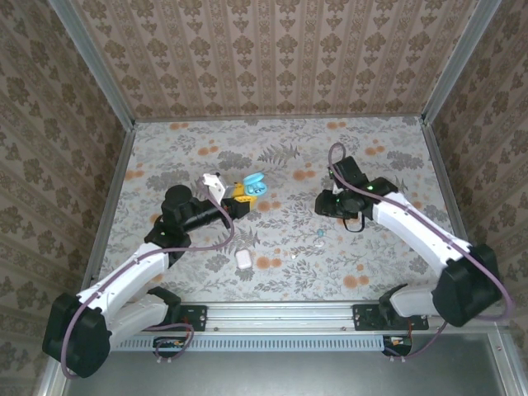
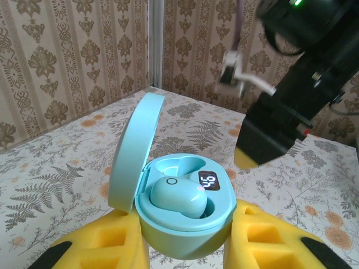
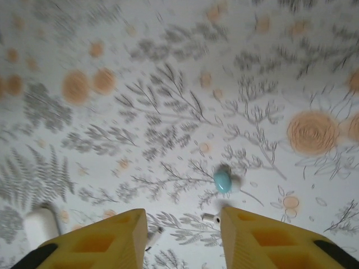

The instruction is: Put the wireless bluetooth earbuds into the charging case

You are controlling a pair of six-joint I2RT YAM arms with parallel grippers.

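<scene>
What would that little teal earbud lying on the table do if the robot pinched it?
The teal earbud looks rounded and smooth, so it would probably roll or squirt aside if nudged off-centre. It is tiny beside the right arm's open jaws, so it is likely very light. It seems to be a hard shell, so it should keep its shape.

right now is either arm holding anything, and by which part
The left gripper holds the open teal charging case by the sides of its base, between its yellow fingers. The right gripper is open, holding nothing.
</scene>
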